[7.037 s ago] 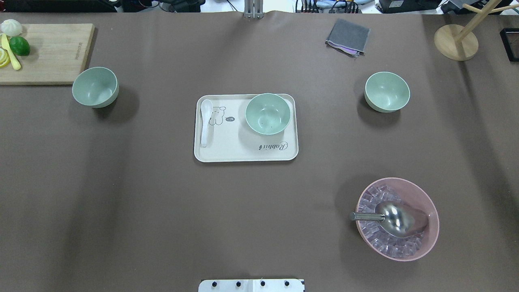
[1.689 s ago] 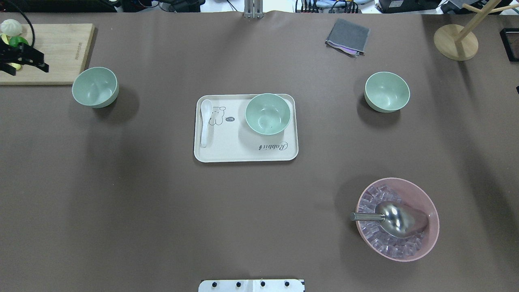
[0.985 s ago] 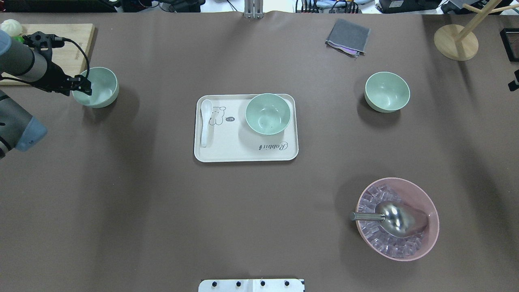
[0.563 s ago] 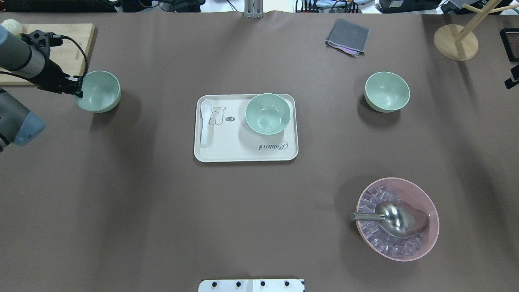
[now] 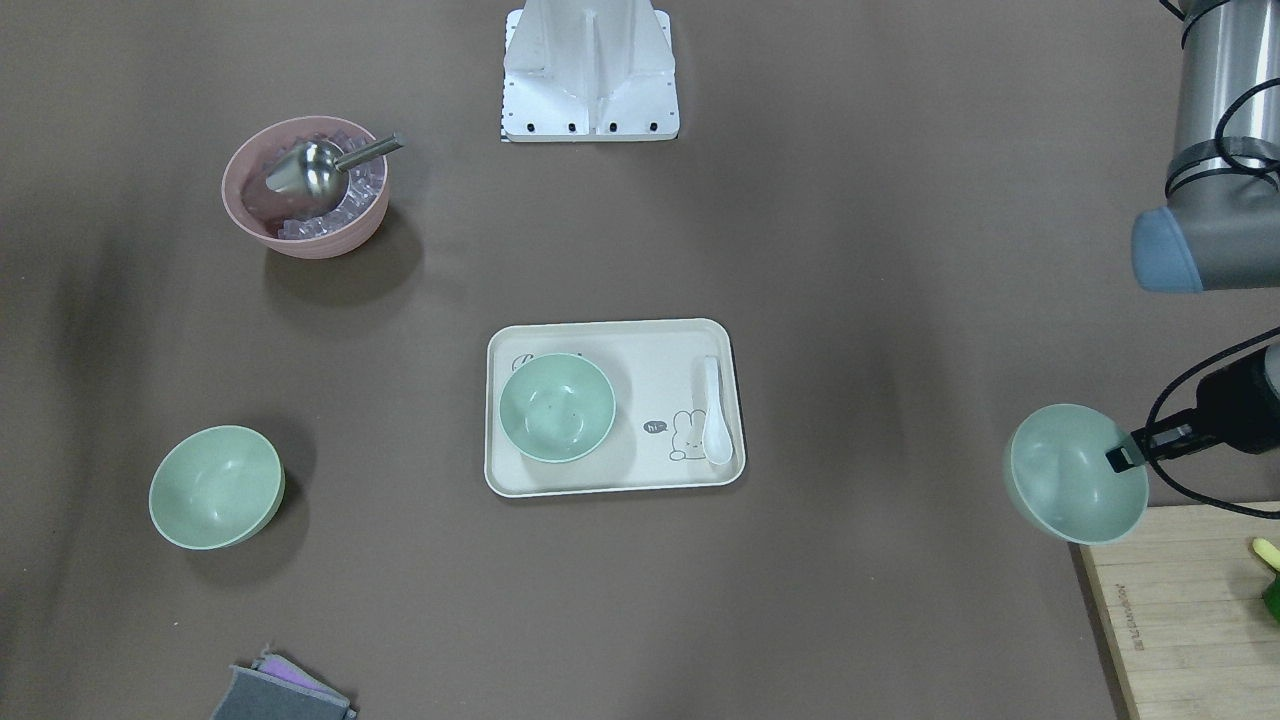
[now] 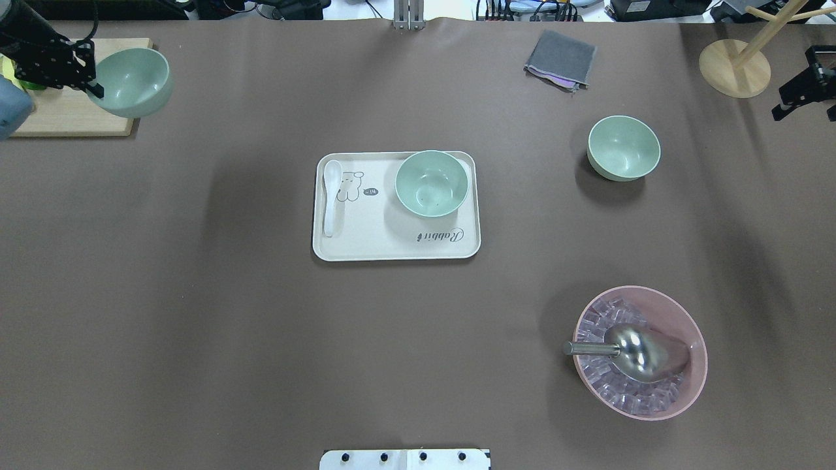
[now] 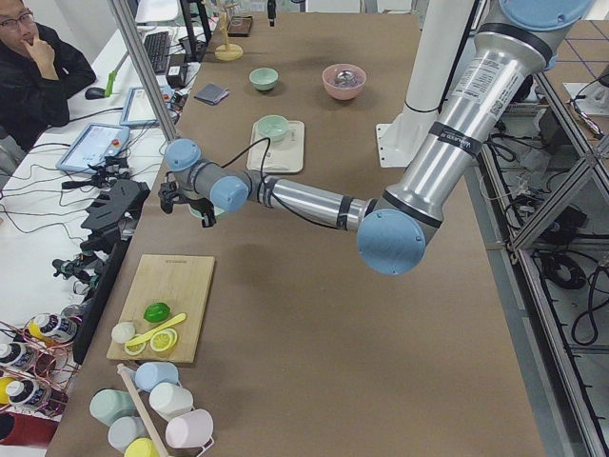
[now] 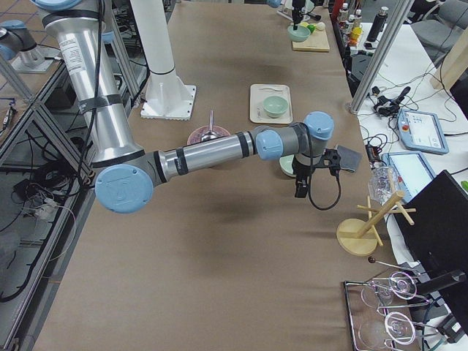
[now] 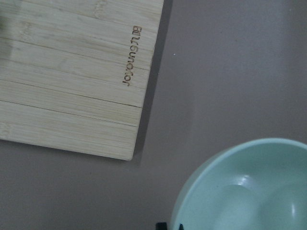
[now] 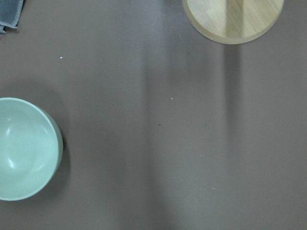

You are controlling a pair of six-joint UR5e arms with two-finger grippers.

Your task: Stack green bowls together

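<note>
Three pale green bowls show. One (image 6: pixel 431 183) sits in the cream tray (image 6: pixel 392 251) at the table's middle. One (image 6: pixel 623 147) stands on the table at the right. My left gripper (image 6: pixel 95 86) is shut on the left rim of the third bowl (image 6: pixel 134 79) and holds it in the air over the corner of the cutting board; the bowl also shows in the left wrist view (image 9: pixel 249 189). My right gripper (image 6: pixel 804 112) hangs in the air, open and empty, to the right of the right bowl (image 10: pixel 26 148).
A white spoon (image 6: pixel 331 196) lies in the tray. A pink bowl (image 6: pixel 682 307) of ice with a metal scoop (image 6: pixel 637 352) stands at the near right. A wooden cutting board (image 6: pixel 65 117) with fruit is far left, a grey cloth (image 6: pixel 560 59) and a wooden stand (image 6: pixel 734 67) far right.
My left arm came in, shut on the left bowl's rim and lifted the bowl up and toward the cutting board. My right gripper came into view at the right edge.
</note>
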